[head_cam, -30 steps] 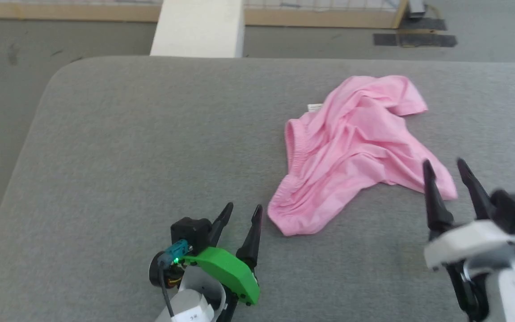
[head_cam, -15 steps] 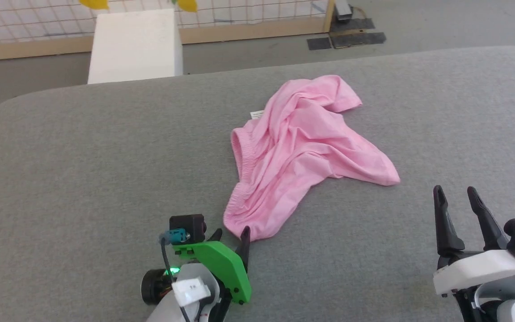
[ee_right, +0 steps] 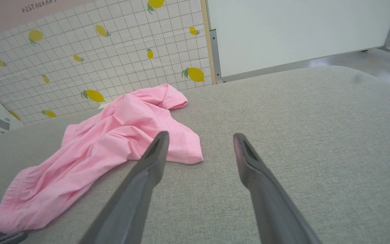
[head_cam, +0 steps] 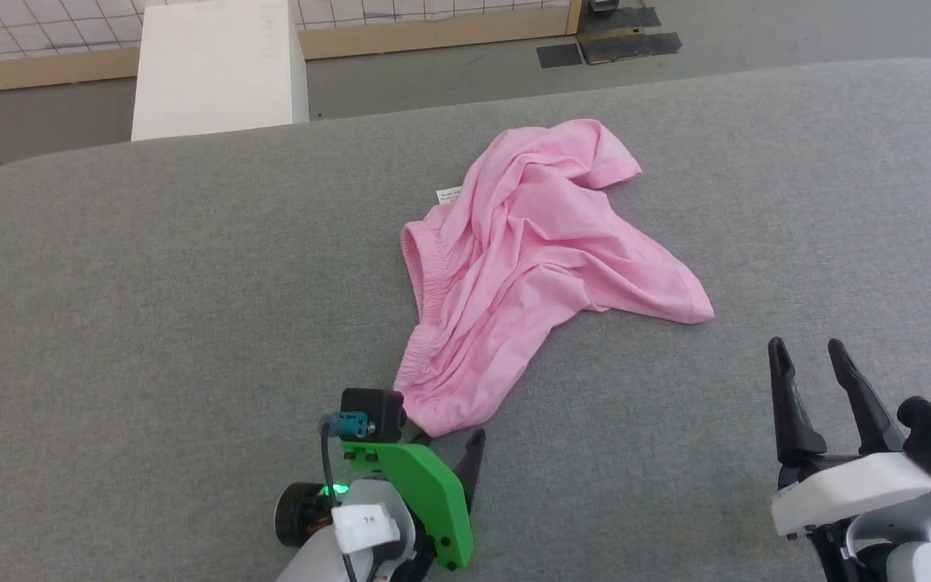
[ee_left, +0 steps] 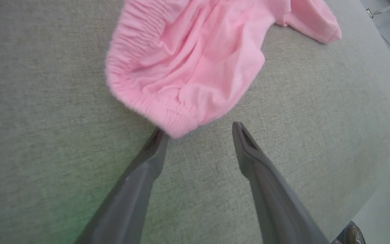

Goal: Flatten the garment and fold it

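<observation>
Found the garment [head_cam: 530,267] crumpled on the grey tabletop [head_cam: 150,283], with the gathered waistband [head_cam: 421,283] along its left edge, a small white label [head_cam: 449,194] poking out at the far side and one leg trailing to the right. Noted the left claw [ee_left: 198,128] spread open, gripping nothing, at the waistband's near end, one tip just against the fabric's edge; could not tell whether touching. Saw the right claw [head_cam: 806,345] likewise open and empty, near the garment's right corner but apart from it.
</observation>
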Controlling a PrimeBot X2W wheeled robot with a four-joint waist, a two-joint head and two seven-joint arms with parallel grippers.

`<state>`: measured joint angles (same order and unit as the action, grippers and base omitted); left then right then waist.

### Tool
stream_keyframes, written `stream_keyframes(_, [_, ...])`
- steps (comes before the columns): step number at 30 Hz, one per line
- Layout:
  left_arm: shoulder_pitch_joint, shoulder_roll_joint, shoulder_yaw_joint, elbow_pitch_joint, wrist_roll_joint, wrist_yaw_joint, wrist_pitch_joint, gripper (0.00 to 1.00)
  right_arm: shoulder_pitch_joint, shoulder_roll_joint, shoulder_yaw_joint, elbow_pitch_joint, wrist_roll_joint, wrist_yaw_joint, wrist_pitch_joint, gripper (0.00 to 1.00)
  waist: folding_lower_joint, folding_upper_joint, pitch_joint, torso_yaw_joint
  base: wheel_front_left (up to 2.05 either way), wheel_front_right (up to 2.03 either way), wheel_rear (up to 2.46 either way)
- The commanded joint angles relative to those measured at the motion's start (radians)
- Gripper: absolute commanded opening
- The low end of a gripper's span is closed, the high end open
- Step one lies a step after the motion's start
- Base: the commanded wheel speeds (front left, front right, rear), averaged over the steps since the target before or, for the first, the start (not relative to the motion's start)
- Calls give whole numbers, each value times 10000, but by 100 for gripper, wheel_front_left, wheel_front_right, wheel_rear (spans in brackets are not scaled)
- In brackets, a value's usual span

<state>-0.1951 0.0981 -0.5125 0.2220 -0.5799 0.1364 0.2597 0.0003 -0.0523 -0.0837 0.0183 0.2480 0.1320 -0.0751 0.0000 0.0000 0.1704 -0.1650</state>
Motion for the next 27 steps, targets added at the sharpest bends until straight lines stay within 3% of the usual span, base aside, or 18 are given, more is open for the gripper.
stream_keyframes(1, [6, 97, -46, 61, 136, -116, -106, 100, -106, 19, 38, 42, 80, -13, -42, 100, 0, 0, 20, 5, 0, 0, 0])
stream_keyframes(3, [-68, 89, -60, 206, 148, -196, -260, 100, -139, 19, 64, 67, 79, -13, -39, 100, 0, 0, 32, 0, 0, 0, 0])
stream_keyframes(4, [-135, 115, -92, 293, 221, -239, -366, 85, -155, 20, 78, 78, 78, -13, -39, 100, 0, 0, 36, -7, 0, 0, 0])
stream_keyframes(5, [-174, 108, -87, 355, 224, -282, -471, 46, -165, 20, 87, 86, 81, -13, -41, 100, 0, 0, 35, -12, 0, 0, 0])
stream_keyframes(8, [-310, 71, -115, 528, 239, -499, -875, 0, -177, 20, 99, 99, 89, -13, -36, 100, 0, 0, 37, -21, 0, 0, 0])
stream_keyframes(15, [-502, 55, 16, 742, 301, -682, -1832, 0, -140, 20, 33, 91, 129, -13, -38, 100, 0, 0, 80, 122, 0, 0, 0])
stream_keyframes(26, [455, 1051, 784, -341, 213, 8, -1986, 0, -72, 20, -68, 72, 114, -13, 73, 100, 0, 0, 174, 744, 0, 0, 0])
stream_keyframes(27, [491, 1062, 753, -428, 218, 8, -1962, 6, -80, 20, -56, 70, 116, -13, 85, 100, 0, 0, 185, 780, 0, 0, 0])
